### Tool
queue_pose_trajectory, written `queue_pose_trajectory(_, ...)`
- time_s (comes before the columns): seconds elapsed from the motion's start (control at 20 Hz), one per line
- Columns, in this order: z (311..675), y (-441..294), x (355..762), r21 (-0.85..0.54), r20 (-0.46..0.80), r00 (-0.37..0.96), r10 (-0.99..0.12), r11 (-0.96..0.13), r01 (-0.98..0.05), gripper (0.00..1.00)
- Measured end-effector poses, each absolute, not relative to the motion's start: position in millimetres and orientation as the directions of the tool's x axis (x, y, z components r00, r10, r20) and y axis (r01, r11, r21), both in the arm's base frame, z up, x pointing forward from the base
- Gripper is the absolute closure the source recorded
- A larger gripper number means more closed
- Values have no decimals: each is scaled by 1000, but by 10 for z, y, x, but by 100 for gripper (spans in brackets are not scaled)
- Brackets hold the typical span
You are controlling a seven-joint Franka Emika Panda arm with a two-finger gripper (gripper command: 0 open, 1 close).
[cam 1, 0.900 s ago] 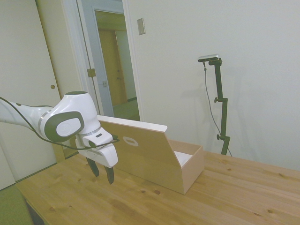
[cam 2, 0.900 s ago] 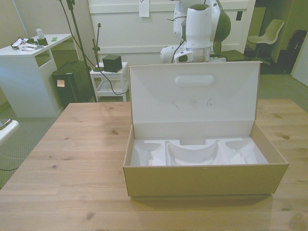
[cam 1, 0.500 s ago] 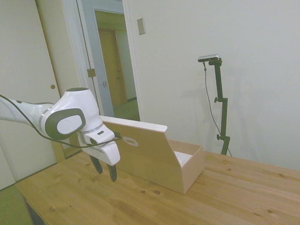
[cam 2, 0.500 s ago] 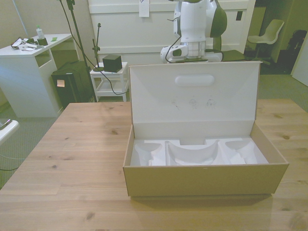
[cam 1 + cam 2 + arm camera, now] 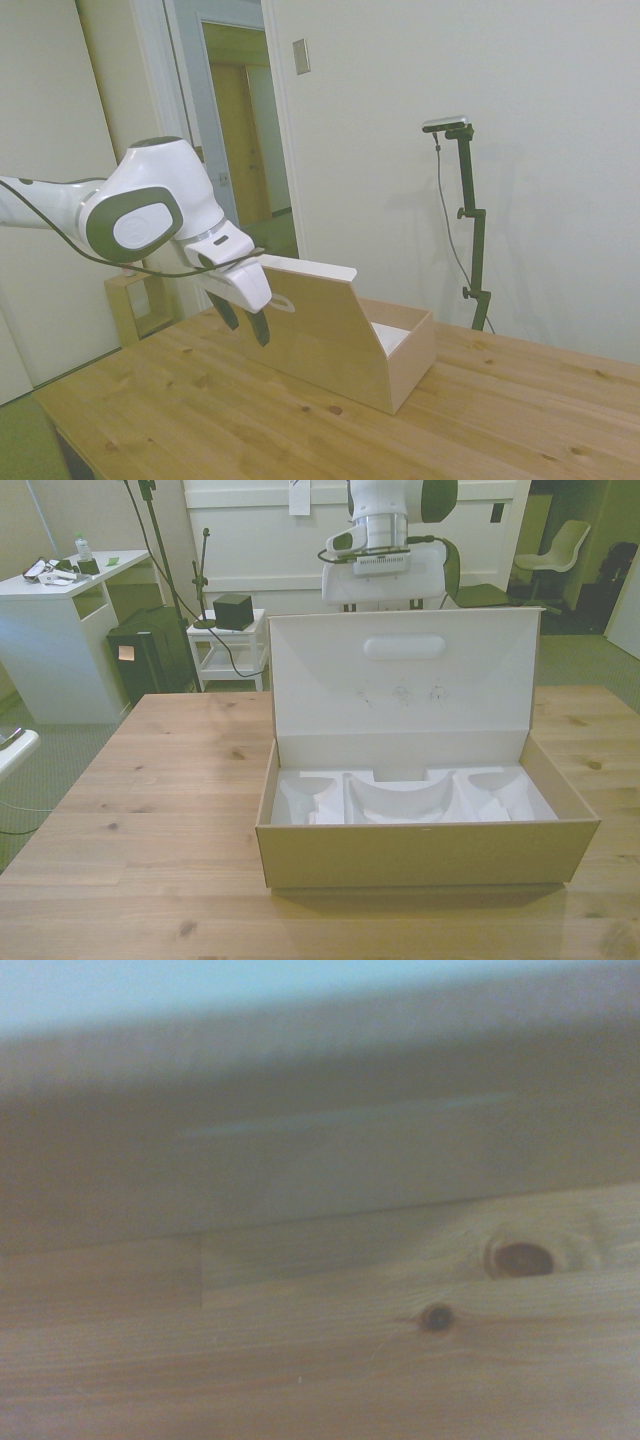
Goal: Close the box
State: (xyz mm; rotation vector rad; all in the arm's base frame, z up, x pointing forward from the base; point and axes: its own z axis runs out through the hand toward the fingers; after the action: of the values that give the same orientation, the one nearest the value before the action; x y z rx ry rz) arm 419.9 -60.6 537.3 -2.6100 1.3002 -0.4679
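- The box (image 5: 425,850) is sitting on the wooden table (image 5: 150,810), its lid (image 5: 400,680) standing upright from the rear edge and showing its white inner face in the front view.
- An oval handle hole (image 5: 404,647) is showing near the top edge of the lid; in the side view the same hole (image 5: 285,303) is appearing on the lid's cardboard outer face.
- White moulded compartments (image 5: 400,800) are lying inside the box.
- The gripper (image 5: 246,322) is hanging behind the lid, on the side away from the box's open cavity, just beside the lid's outer face and clear of the table top.
- Its two dark fingers (image 5: 260,327) are pointing downward and standing wide apart, clamped on nothing.
- In the front view only the white wrist (image 5: 382,578) is rising above the lid's top edge.
- The wrist view is showing blurred table (image 5: 400,1360) planks with two dark knots (image 5: 520,1258) and a greyish surface beyond them.
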Motion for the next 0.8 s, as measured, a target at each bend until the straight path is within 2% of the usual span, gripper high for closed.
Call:
queue_pose_trajectory(0.4,5607,-633,4607,-408,295,520,-802,-597,-691,0)
queue_pose_trajectory(0.8,5579,-657,5171,-398,264,535,-802,-596,-697,0)
